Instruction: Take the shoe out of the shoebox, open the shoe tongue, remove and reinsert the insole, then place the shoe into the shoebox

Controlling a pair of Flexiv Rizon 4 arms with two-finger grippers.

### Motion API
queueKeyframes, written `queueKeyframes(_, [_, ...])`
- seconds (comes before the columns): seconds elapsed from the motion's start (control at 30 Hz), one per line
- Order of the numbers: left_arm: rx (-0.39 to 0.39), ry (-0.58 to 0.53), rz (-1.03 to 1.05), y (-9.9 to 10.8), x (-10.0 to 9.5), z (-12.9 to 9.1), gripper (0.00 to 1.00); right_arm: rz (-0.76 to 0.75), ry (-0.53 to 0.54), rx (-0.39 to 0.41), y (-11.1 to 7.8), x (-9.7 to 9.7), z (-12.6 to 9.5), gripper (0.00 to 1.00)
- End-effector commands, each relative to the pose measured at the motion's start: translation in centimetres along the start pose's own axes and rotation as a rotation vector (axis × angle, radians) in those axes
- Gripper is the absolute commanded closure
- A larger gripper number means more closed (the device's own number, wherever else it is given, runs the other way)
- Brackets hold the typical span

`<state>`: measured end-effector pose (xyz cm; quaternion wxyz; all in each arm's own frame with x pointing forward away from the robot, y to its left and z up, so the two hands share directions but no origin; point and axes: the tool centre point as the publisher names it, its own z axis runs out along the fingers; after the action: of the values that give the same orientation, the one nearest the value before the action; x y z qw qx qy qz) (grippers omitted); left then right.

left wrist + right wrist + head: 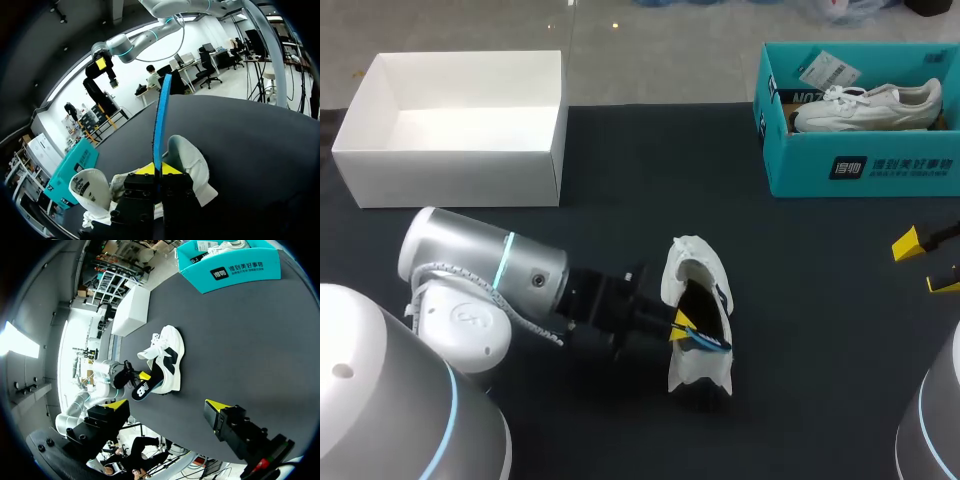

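— Nearest the lens sits my left arm [480,290], its grey elbow bulking in the near left corner, forearm lying low over the table [620,190] toward the middle. What is it holding?

— The left tool [682,326] is pinched narrow on the blue insole [708,340]. In the left wrist view the insole stands edge-on between the yellow tips, touched from both sides, and runs out ahead of them.

— And the shoe?

— The shoe [692,262] lies mid-table, right at those tips, apparently on its sole with the opening turned upward. Its long axis runs from the near edge to the far edge, so crosswise to the tool's line of reach. Part of the insole is outside the opening; how much is inside I cannot tell.

— Is the other arm any help?

— The right tool [923,264] hangs at the table's right side, well apart from the shoe, fingers spread wide and empty. The left is plainly nearer.

— The boxes?

— The teal shoebox [860,170] is far right with a second shoe [868,105] inside, and the white box [450,175] is far left.

— So what does the coming move hinge on?

— My guess is bringing the insole's length into line with the shoe's axis, since the tool meets the shoe from the side.
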<state>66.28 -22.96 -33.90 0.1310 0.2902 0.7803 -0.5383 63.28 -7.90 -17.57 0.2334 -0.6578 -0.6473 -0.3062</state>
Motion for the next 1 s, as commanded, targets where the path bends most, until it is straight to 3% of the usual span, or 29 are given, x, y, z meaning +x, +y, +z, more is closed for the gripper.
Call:
queueKeyframes(0.03, [-0.033, 0.03, 0.005, 1.0, -0.6, 1.0, 1.0, 0.001, -0.003, -0.075, -0.9, 0.1, -0.1, 0.0])
queueKeyframes(0.63, [-0.085, -0.049, -0.008, 4.1, -1.7, 0.3, 1.0, 0.001, -0.003, -0.075, -0.9, 0.1, -0.1, 0.0])
queueKeyframes(0.8, [-0.042, -0.057, -0.01, 2.9, -1.7, 0.5, 1.0, 0.001, -0.003, -0.075, -0.9, 0.1, -0.1, 0.0])
queueKeyframes(0.83, [-0.037, -0.053, -0.004, 2.5, -1.7, 0.5, 0.8, 0.001, -0.003, -0.075, -0.9, 0.1, -0.1, 0.0])
queueKeyframes(0.87, [-0.021, -0.057, 0.0, 1.9, -1.7, 0.3, 0.52, 0.001, -0.003, -0.075, -0.9, 0.1, -0.1, 0.0])
queueKeyframes(0.93, [-0.022, -0.058, 0.007, 1.2, -1.7, 0.0, 0.32, 0.001, -0.003, -0.075, -0.9, 0.1, -0.1, 0.0])
queueKeyframes(1.0, [-0.024, -0.055, 0.019, 0.6, -1.7, -0.2, 0.33, 0.001, -0.003, -0.075, -0.9, 0.1, -0.1, 0.0])
